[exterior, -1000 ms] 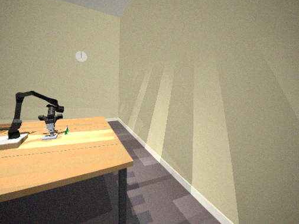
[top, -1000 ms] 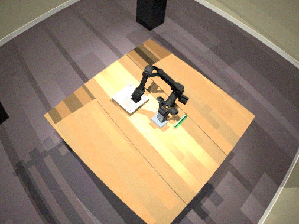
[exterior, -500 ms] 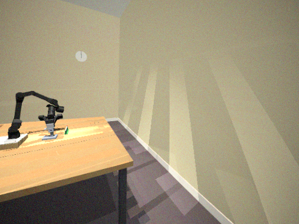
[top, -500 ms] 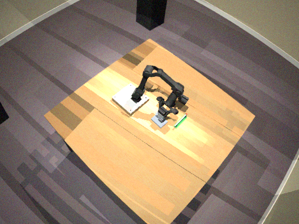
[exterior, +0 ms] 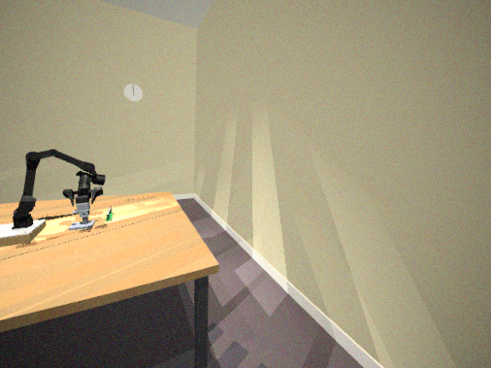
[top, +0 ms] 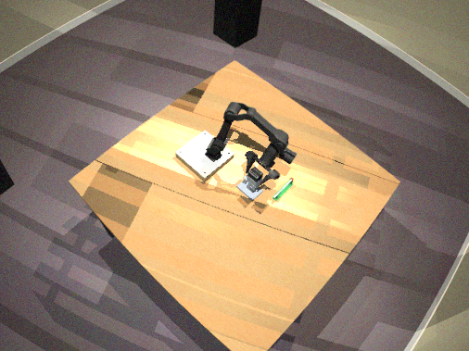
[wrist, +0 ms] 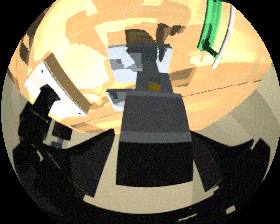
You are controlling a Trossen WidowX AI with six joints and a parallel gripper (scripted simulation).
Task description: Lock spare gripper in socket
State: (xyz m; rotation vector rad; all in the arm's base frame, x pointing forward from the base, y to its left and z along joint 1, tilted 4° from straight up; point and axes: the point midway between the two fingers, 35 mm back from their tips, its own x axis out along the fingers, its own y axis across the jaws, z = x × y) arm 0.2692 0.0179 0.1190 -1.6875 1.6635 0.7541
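Observation:
My gripper (top: 256, 178) (exterior: 82, 204) (wrist: 150, 133) is open, its fingers spread on either side of the spare gripper (top: 254, 174) (exterior: 83, 210) (wrist: 156, 116), with gaps beside it in the wrist view. The spare gripper, a dark and grey block, stands upright over the mount. The mount's pale blue-grey base plate (top: 247, 191) (exterior: 75, 227) (wrist: 122, 75) lies flat on the table. Whether the spigot is fully seated in the socket is hidden. A slim green piece (top: 284, 190) (exterior: 110, 215) (wrist: 212, 24) with a white strip and a dark green end lies beside the mount; I cannot tell whether it includes the lock pin.
The arm's white base board (top: 196, 161) (exterior: 10, 232) (wrist: 65, 102) lies on the wooden table (top: 199, 253) (exterior: 121, 250), left of the mount in the top view. The arm arches above the table from that board. The green piece lies close to one open finger's side.

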